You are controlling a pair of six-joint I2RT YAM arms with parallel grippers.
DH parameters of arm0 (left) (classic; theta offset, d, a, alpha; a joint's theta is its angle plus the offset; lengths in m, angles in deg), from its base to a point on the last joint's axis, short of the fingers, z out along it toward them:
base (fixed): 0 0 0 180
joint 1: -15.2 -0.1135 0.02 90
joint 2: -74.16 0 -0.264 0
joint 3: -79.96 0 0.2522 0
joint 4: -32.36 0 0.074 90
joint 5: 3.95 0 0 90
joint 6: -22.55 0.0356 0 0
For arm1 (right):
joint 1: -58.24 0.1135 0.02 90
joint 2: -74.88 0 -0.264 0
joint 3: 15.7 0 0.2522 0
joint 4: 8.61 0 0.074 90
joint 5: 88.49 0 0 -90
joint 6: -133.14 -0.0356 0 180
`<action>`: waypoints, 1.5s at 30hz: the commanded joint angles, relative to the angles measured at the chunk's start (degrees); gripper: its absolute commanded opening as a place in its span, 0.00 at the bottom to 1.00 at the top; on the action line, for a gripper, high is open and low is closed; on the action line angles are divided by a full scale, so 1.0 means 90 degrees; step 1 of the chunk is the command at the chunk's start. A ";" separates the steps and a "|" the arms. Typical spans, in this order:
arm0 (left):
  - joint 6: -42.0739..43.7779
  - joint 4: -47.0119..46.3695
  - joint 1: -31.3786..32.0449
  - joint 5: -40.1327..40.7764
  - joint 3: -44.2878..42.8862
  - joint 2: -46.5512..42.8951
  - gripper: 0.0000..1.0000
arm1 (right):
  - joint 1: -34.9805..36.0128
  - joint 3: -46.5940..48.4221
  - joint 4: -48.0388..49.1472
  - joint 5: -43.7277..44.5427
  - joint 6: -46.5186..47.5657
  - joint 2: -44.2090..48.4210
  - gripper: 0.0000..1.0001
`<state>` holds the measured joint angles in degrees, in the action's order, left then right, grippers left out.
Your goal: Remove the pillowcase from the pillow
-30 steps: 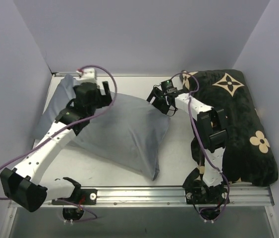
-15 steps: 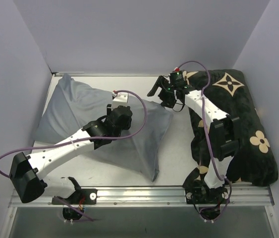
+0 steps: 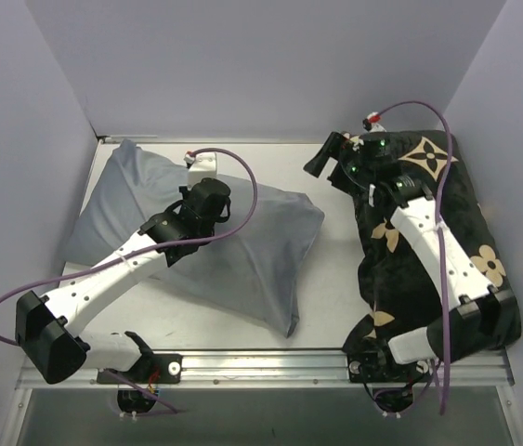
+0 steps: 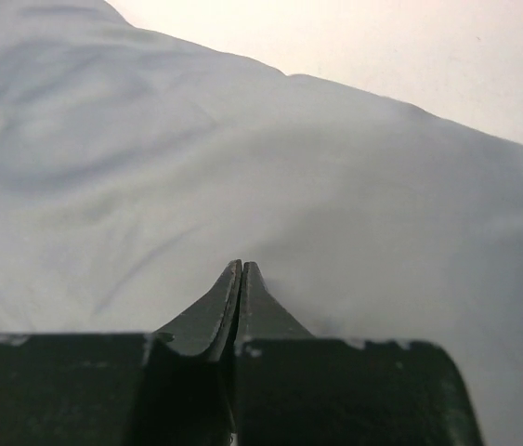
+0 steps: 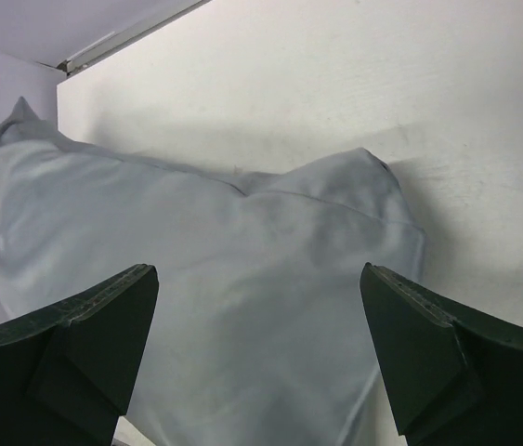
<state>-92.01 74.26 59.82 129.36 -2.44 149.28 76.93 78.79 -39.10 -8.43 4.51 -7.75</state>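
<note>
The grey-blue pillowcase (image 3: 242,251) lies plump and wrinkled on the left half of the table, one corner toward the back left. The pillow is hidden inside it; no white shows. My left gripper (image 3: 207,197) sits over the middle of the pillowcase. In the left wrist view its fingertips (image 4: 241,267) are pressed together, the cloth (image 4: 150,167) lies just beyond them, and nothing shows between them. My right gripper (image 3: 326,156) hangs open to the right of the pillowcase's right corner. The right wrist view shows the pillowcase (image 5: 196,242) far below it, between wide-spread fingers (image 5: 112,307).
A black cushion with tan flower motifs (image 3: 447,214) fills the right side of the table, under the right arm. Grey walls close in the back and both sides. A metal rail (image 3: 261,364) runs along the near edge. Bare white table (image 3: 331,279) separates pillowcase and cushion.
My left gripper moved a little over the pillowcase and shut. My right gripper drew back and rightward, away from the pillowcase's corner, opening a little wider.
</note>
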 commanded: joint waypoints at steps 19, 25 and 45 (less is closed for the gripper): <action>0.0092 -0.0119 -0.0134 -0.1363 -0.0557 0.0043 0.00 | 0.0950 -0.4809 0.3340 -0.0215 -0.0824 0.2327 0.94; -0.0055 -0.0119 0.0159 -0.1784 -0.0255 -0.0367 0.06 | 0.0969 -0.4878 0.3900 -0.0302 -0.1049 0.1828 0.80; -0.0064 -0.0314 0.1712 -0.1482 -0.0088 -0.0338 0.66 | 0.0735 -0.5834 0.4862 -0.0644 -0.1166 0.2376 0.87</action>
<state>-92.34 74.11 75.17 115.17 -2.92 146.15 84.45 29.70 -6.09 -10.44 -4.00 15.26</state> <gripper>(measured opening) 0.661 0.857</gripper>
